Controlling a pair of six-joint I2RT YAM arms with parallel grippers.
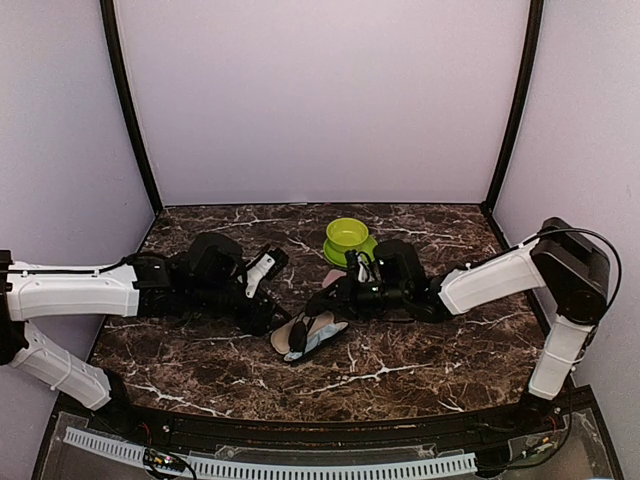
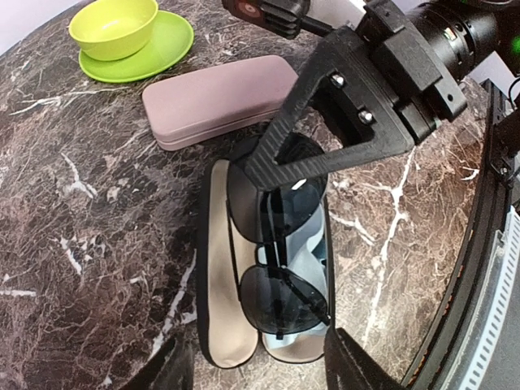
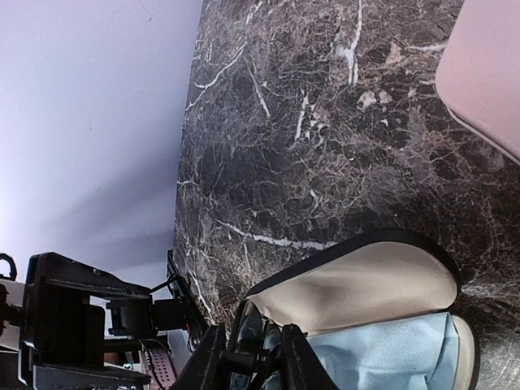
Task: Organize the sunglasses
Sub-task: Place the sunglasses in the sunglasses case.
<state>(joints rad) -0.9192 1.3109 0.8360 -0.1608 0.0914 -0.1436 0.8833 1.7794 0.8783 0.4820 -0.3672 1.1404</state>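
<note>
Left gripper (image 2: 260, 364) wide open, empty, fingers either side of near end of open black beige-lined hard case (image 2: 218, 276) on dark marble worktop (image 2: 81, 244). Inside, on pale blue cloth (image 2: 313, 252): black thin-framed dark-lens sunglasses (image 2: 280, 284). Right gripper (image 3: 253, 357) narrow, pinching frame at far end. Beyond: closed pink case (image 2: 219, 99), green bowl (image 2: 114, 26).

The desk (image 1: 420, 370) was dark brown-black marble streaked with white veins. The bowl (image 2: 114, 27) was lime green, the saucer (image 2: 166, 50) a similar green. The shut case (image 2: 219, 101) was dusty pink. The open case (image 2: 213, 276) was black outside and beige inside, with a pale blue cloth (image 2: 309, 256). The sunglasses (image 2: 280, 301) had a black frame and dark grey lenses. The right claw (image 3: 252, 363) was black, one finger (image 2: 325, 122) finely woven in pattern. The left arm (image 1: 75, 290) and right arm (image 1: 490, 280) were white with black joints. The walls (image 1: 320, 100) were pale lilac.
</note>
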